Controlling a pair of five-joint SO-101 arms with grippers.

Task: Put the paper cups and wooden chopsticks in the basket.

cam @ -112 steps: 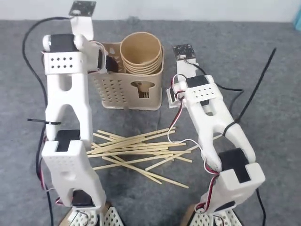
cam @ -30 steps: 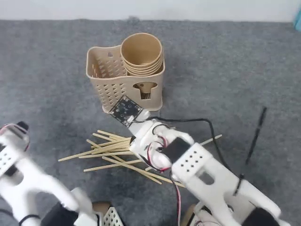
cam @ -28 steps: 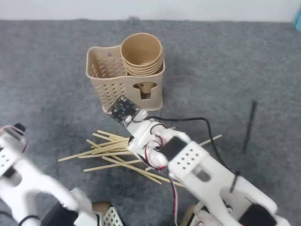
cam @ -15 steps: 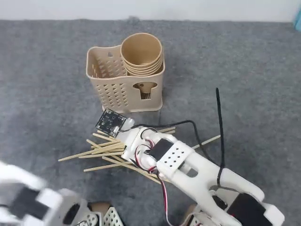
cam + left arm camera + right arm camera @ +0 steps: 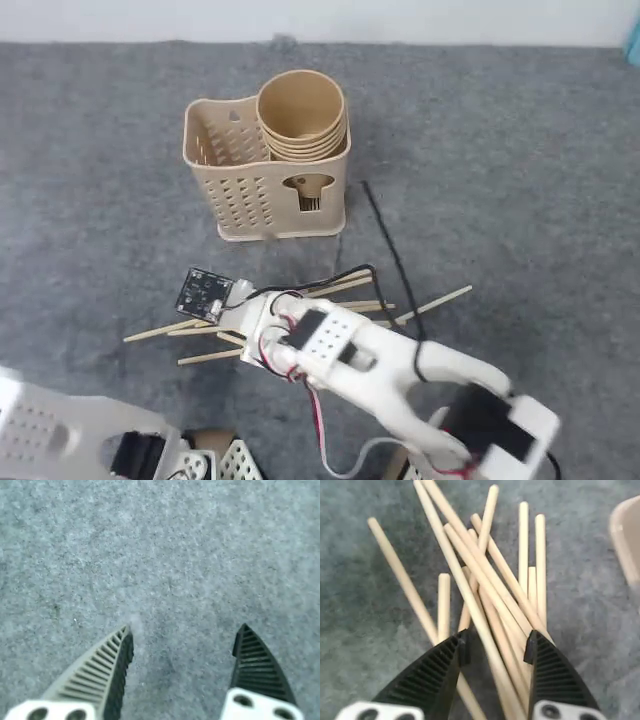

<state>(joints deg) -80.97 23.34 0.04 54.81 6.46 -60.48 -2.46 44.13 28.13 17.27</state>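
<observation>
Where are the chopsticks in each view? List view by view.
High view: chopsticks in front of the basket, partly under the right arm.
Right wrist view: at the open right gripper, some between its jaws.
Left wrist view: carpet beneath the left gripper.
Shared landmark: the basket.

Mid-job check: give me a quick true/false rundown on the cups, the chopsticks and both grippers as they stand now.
1. The stacked brown paper cups sit inside the beige perforated plastic basket. True.
2. The wooden chopsticks are in the basket. False: they lie scattered on the grey carpet in front of it.
3. The right gripper is open, with chopsticks between its fingers. True.
4. The left gripper is shut on a chopstick. False: it is open above bare carpet.
5. The basket lies tipped on its side. False: it stands upright.
</observation>
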